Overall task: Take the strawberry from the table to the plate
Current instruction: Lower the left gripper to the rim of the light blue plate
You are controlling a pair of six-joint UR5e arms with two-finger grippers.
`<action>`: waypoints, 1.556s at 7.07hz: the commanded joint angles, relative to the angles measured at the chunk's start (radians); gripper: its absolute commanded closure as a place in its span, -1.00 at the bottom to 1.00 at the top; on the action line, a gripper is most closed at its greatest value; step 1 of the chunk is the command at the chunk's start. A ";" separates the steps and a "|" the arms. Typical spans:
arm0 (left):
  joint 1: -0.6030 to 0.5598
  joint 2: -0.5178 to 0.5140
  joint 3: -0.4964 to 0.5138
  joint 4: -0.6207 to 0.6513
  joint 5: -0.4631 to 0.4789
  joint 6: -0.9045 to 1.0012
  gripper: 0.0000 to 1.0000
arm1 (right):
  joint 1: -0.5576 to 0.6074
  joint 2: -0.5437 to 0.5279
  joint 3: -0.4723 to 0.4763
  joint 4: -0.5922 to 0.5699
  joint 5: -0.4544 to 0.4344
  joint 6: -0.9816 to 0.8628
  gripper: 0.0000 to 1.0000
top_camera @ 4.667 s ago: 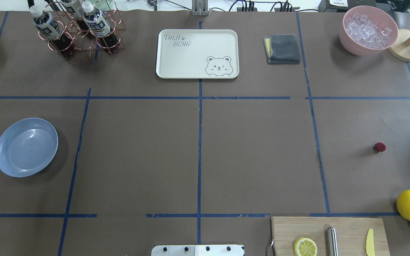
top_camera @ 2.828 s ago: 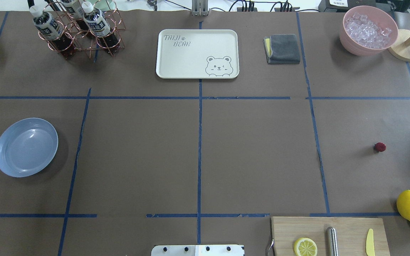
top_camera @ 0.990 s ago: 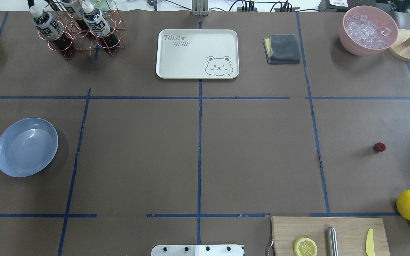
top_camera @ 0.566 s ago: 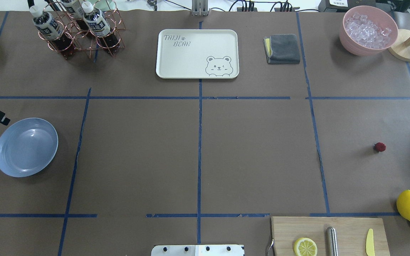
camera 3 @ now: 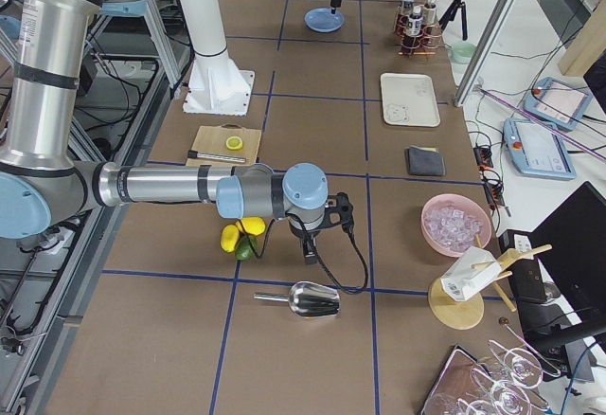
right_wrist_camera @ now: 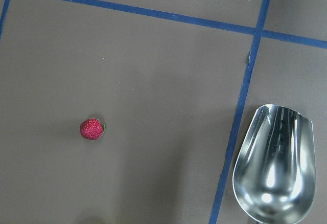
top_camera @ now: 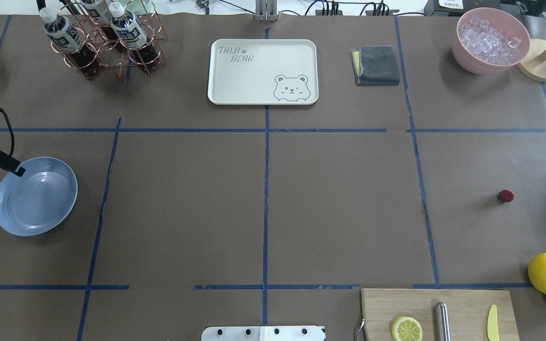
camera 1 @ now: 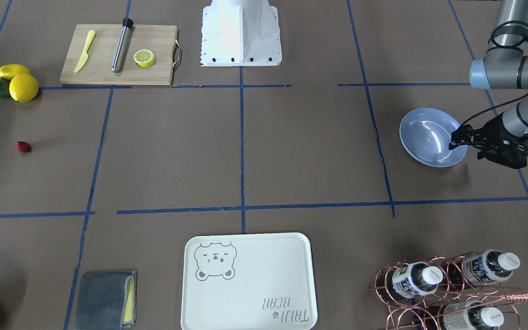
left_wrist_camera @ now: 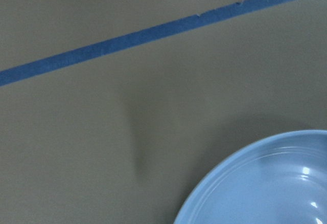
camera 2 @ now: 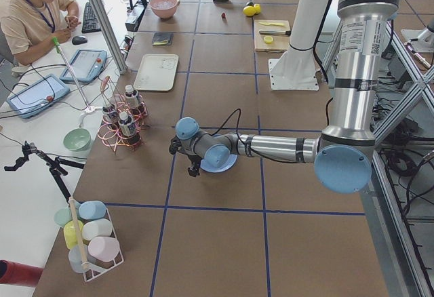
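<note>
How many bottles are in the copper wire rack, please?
3. All sit in the copper rack, far from the robot on its left: the left bottle, the right bottle, and the rear bottle. None seems hidden.

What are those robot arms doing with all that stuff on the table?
They seem to be getting ready to move the strawberry onto the blue plate. The berry lies alone on the table, far from the plate, and nothing holds it. The right pincer hangs over that end of the table, and its camera sees the berry below. The left pincer hovers beside the plate, which is empty.
</note>
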 commanded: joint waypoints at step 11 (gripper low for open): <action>0.026 0.023 -0.002 -0.006 0.001 -0.009 1.00 | 0.000 0.000 0.005 0.000 0.006 0.000 -1.00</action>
